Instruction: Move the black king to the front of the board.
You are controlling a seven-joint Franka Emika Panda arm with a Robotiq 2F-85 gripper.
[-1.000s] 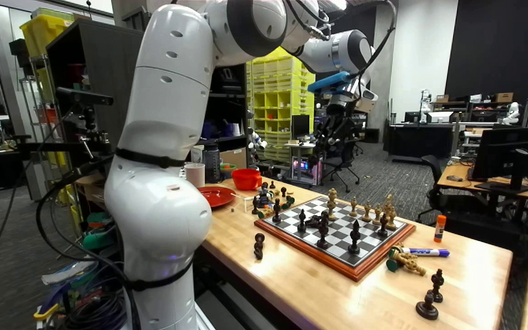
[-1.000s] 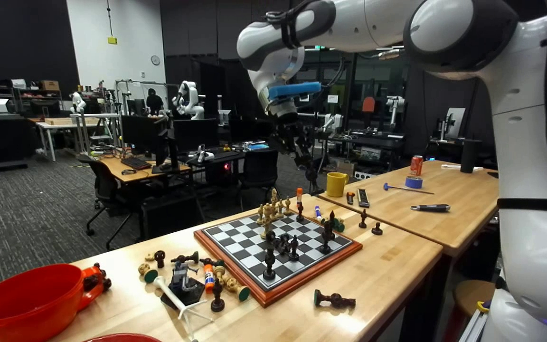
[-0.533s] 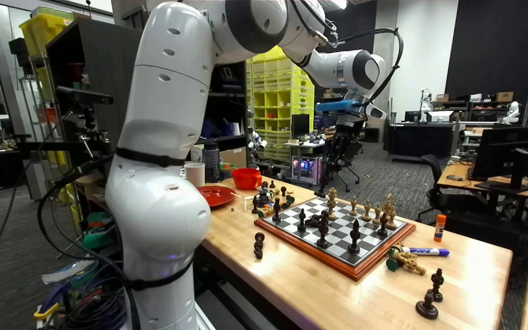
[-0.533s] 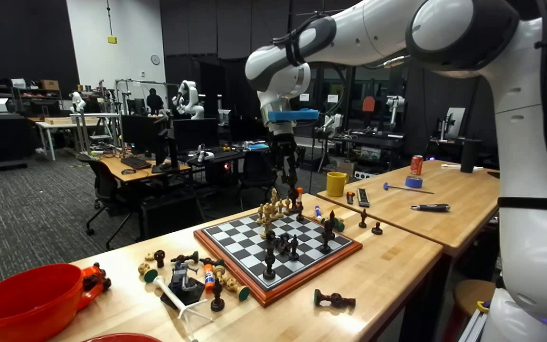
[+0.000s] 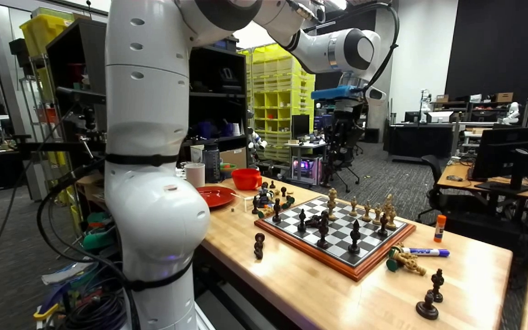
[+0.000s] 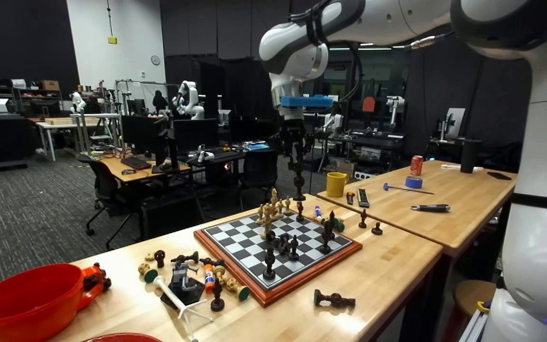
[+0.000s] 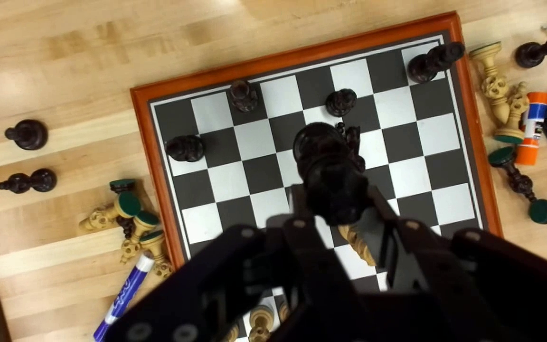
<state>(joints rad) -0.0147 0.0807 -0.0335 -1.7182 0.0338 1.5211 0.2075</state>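
- One black king point(image 7: 330, 173) in the gripper point(image 6: 297, 166), by my read: the jaws cover its top, so identity is likely, not confirmed.
- Gripper: jaws closed around the king's upper part. Base points down, piece roughly upright in an exterior view.
- King position: in the air above the board point(image 6: 242, 247), not set down. Wrist view puts it over the middle area; the exact square under it can't be read from here.
- Step in hand: carry, I'd say. Pick looks done, place isn't.
- Next: traverse to the front edge, then straight down. "Front" is ambiguous; my guess is the edge nearest the arm point(image 5: 154, 114), where standing dark pieces point(image 7: 244, 97) sit with gaps between them.
- Most pale pieces point(image 5: 366, 211) stand near the opposite edge. If that's the front, the slot probably gets tighter.
- Choose a gap with room for both jaws, not only for the base.
- Cross high: the fallen dark piece point(image 6: 281, 244) lies mid-board, and a low pass could drag it.
- Release only with the base flat on the board, then back straight up, or the king may tip.
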